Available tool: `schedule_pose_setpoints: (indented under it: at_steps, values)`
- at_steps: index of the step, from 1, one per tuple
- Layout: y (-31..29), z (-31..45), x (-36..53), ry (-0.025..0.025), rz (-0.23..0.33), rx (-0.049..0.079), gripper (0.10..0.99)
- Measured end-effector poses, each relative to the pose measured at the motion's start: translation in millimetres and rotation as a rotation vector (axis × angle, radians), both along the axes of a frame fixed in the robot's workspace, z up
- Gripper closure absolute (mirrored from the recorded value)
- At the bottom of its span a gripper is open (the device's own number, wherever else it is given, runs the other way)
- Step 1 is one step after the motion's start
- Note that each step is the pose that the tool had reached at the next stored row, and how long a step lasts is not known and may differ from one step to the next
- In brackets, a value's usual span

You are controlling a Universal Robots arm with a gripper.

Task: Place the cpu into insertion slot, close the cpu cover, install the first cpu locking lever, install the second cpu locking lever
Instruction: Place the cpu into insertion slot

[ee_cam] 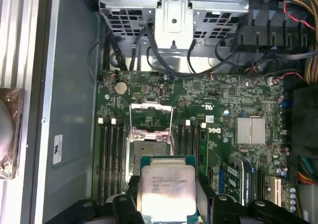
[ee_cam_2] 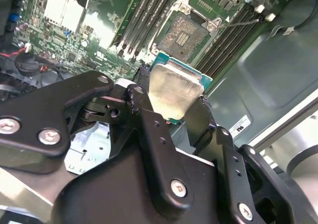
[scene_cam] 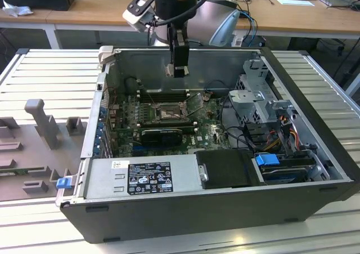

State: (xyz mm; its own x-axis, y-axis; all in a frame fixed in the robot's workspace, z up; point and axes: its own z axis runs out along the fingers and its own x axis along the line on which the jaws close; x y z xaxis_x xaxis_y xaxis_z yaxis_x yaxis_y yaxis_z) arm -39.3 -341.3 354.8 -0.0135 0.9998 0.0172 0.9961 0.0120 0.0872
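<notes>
My gripper [scene_cam: 179,69] hangs inside the open computer case, above the green motherboard [scene_cam: 205,124]. In both wrist views its black fingers [ee_cam_2: 144,102] are shut on the edges of the cpu [ee_cam_2: 175,91], a flat square chip with a pale silver top [ee_cam: 166,186]. The insertion slot [ee_cam: 149,149] lies below the chip with its dark centre bare; it shows again in the second wrist view [ee_cam_2: 185,34] and the exterior view [scene_cam: 167,115]. The cpu cover [ee_cam: 150,110] stands flipped open at the slot's far side. The chip hovers apart from the slot.
Long black memory slots [ee_cam: 110,154] flank the socket on both sides. A silver heat sink [ee_cam: 251,130], a metal drive cage [scene_cam: 259,90] with cables, a black drive cover [scene_cam: 228,169] and the power supply [scene_cam: 140,178] crowd the case. Grey fixtures [scene_cam: 42,124] stand on the table outside.
</notes>
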Motion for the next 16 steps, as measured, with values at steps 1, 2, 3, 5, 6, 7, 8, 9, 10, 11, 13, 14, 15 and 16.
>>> schedule_pose_setpoints:
  at_steps: [1,2,3,5,6,7,8,9,10,11,13,14,15,16]
  values:
    - [0.0,-0.1,0.0,0.0,-0.01,0.0,0.561]
    - [0.0,-0.1,0.0,0.0,-0.028,0.0,0.561]
    - [0.0,-0.2,0.0,0.0,-0.045,0.0,0.561]
    - [0.0,-0.2,0.0,0.0,-0.071,0.0,0.561]
    - [0.0,-0.3,0.0,0.0,-0.079,0.0,0.561]
    - [0.0,-0.3,0.0,0.0,-0.088,0.0,0.561]
    - [0.0,-0.3,0.0,0.0,-0.095,0.0,0.561]
    - [0.0,-0.4,0.0,0.0,-0.105,0.0,0.561]
    - [0.0,-0.5,0.0,0.0,-0.112,0.0,0.561]
    - [0.0,-0.5,0.0,0.0,-0.121,0.0,0.561]
    - [0.0,-0.6,0.0,0.0,-0.135,0.0,0.561]
    - [0.0,-0.7,0.0,0.0,-0.142,0.0,0.561]
    - [0.0,-0.7,0.0,0.0,-0.149,0.0,0.561]
    - [0.0,-0.9,0.0,-0.0001,-0.159,0.0,0.561]
